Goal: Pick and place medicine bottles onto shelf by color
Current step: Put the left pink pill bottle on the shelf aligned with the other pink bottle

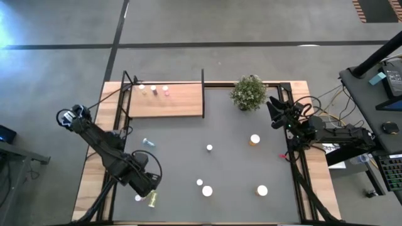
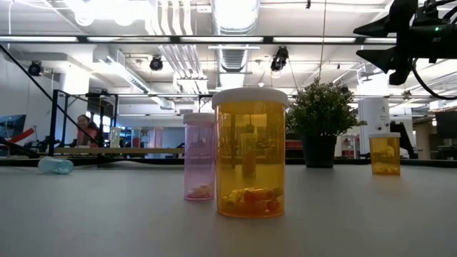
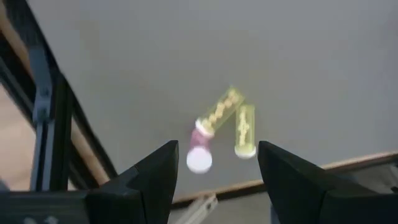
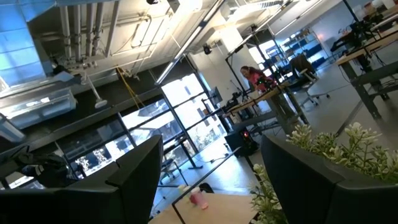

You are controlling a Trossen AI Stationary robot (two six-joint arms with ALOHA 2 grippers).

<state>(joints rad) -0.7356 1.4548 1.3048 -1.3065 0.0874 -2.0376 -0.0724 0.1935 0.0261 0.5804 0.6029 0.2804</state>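
Jaws apart, both grippers: left gripper (image 3: 214,168) hovered above yellow-green bottles (image 3: 221,112); right gripper (image 4: 211,168) waited near plant (image 1: 249,92).

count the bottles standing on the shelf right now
3, in a row at one end of the shelf: first bottle, middle bottle, last bottle. A frame post may hide another.
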